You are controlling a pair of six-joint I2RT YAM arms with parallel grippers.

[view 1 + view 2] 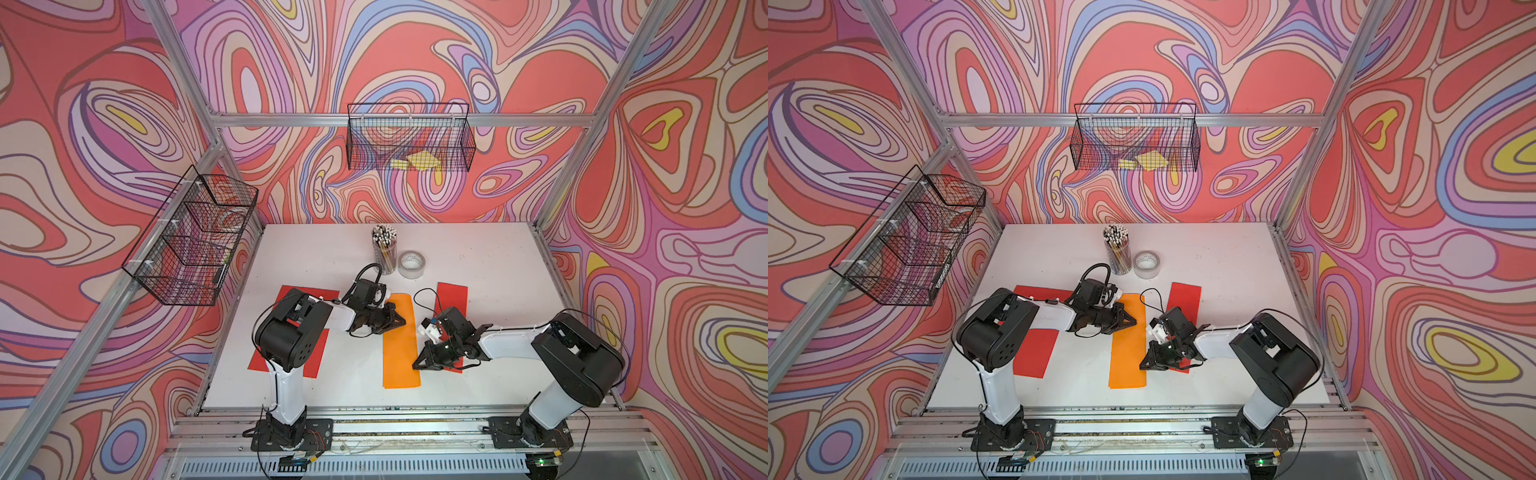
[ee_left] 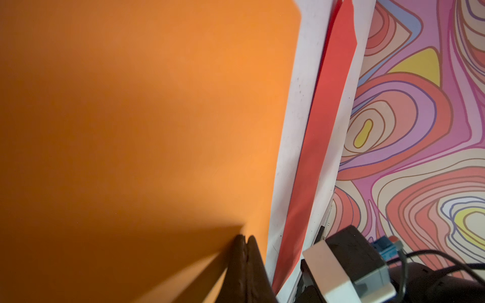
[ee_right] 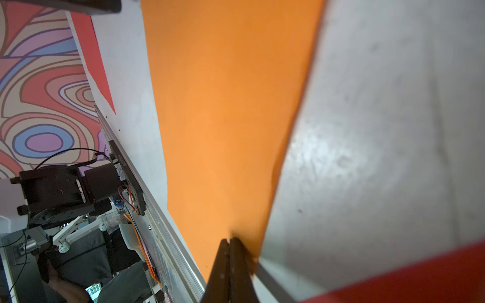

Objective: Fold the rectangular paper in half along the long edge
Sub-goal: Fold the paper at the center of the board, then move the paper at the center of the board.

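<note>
- Now the orange paper [image 1: 399,353] lies flat mid-table, its long edges running near to far.
- I see the left gripper [image 1: 403,321] clenched, tips touching the paper's far part.
- Right gripper [image 1: 414,365] is clenched too, tips at the paper's near right edge.
- Left red sheet [image 1: 318,353] and right red sheet [image 1: 453,299] flank it.
- Pencil cup [image 1: 384,253] and tape roll [image 1: 411,264] stand farther back.

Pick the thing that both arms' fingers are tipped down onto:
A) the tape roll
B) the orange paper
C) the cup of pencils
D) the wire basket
B: the wrist views show the shut left fingers and the shut right fingers meeting the orange paper at their tips.
</note>
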